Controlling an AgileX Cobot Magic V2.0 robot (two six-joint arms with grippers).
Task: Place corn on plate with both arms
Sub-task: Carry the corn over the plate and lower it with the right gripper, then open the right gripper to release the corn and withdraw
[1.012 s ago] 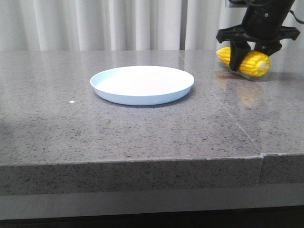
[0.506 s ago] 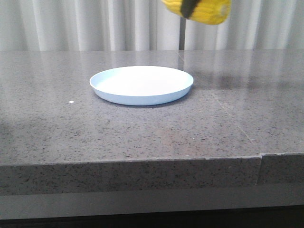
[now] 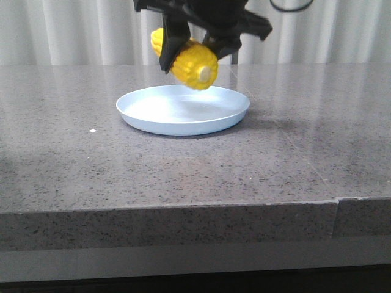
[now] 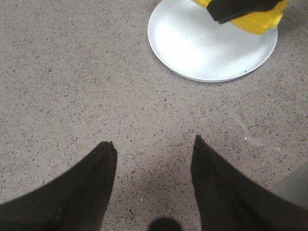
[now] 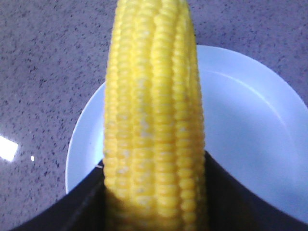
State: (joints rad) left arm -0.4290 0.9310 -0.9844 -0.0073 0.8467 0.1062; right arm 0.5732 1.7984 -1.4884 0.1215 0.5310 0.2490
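Over the round pale blue-white plate your right gripper hangs with its black fingers clamped across the bright yellow corn cob, pale cut end toward the camera. Cob sits clear of the plate, so you can lower it flat rather than drop it. Your left gripper has jaws apart, holding nothing, parked over the grey speckled stone table beside the plate, out of the way.

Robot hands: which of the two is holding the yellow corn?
The right hand, above the plate, is clamped around the corn. The left hand is open and empty, over bare table beside the plate.
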